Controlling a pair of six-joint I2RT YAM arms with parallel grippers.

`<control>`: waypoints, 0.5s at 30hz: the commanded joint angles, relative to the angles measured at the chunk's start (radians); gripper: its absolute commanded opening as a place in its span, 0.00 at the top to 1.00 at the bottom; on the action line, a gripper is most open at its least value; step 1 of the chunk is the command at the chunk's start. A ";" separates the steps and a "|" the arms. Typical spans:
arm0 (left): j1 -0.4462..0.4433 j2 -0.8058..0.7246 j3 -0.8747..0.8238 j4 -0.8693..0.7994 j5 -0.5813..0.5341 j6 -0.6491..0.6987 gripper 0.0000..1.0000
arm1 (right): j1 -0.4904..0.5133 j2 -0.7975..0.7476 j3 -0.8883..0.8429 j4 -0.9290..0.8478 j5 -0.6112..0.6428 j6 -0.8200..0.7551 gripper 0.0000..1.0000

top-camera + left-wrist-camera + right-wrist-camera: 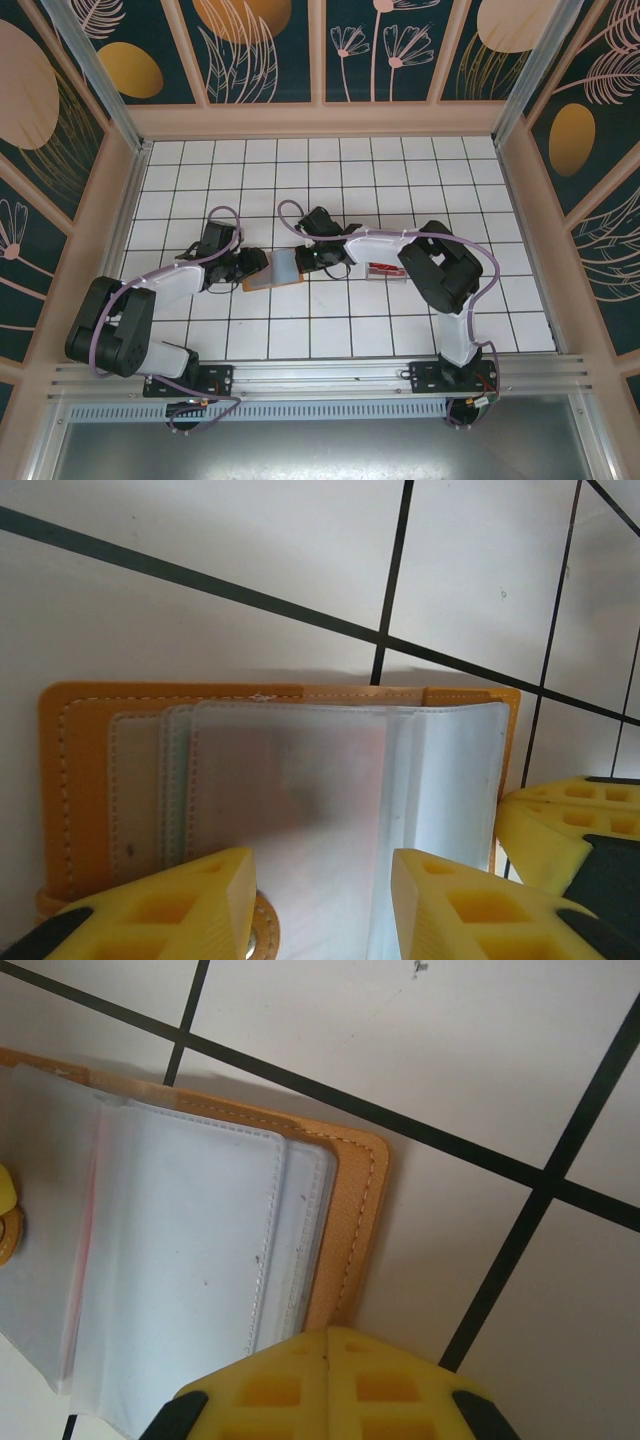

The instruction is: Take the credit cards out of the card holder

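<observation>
Standing at the near edge, you've got both arm bases bolted to the metal rail. Each arm bends inward, so the two claws meet around the middle of the white tiled surface. The card holder is lying there between them, opened flat, with a tan leather rim outside and frosted clear pockets fanned out on top.

On the holder's left side, the left claw has its yellow fingers spread apart, and you can see the clear pockets in the gap between them. It's low over the plastic, but I can't tell if it's actually touching. A metal snap on a tan tab peeks out just beside one finger. Over on the holder's right side, the right claw is pressed tight together with nothing pinched that I can see, its tips right at the holder's tan edge.

The credit cards are inside the pockets. A reddish one tints through the frosted plastic, and there's what looks like a teal-grey strip nearer the stitched edge.

Just right of the holder, half under the right arm, there's a small red-and-white thing, too small to make out. Farther back it's tiles up to the flower-print wall.
</observation>
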 commanded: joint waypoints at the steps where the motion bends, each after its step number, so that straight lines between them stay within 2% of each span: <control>1: -0.009 0.000 0.001 -0.014 0.008 0.012 0.58 | 0.021 0.040 0.015 -0.027 -0.029 0.003 1.00; 8: -0.010 -0.049 0.022 -0.117 -0.182 0.015 0.59 | 0.021 0.041 0.012 -0.030 -0.026 0.004 1.00; 15: -0.009 -0.052 0.018 -0.136 -0.233 0.003 0.59 | 0.021 0.042 0.011 -0.031 -0.028 0.009 1.00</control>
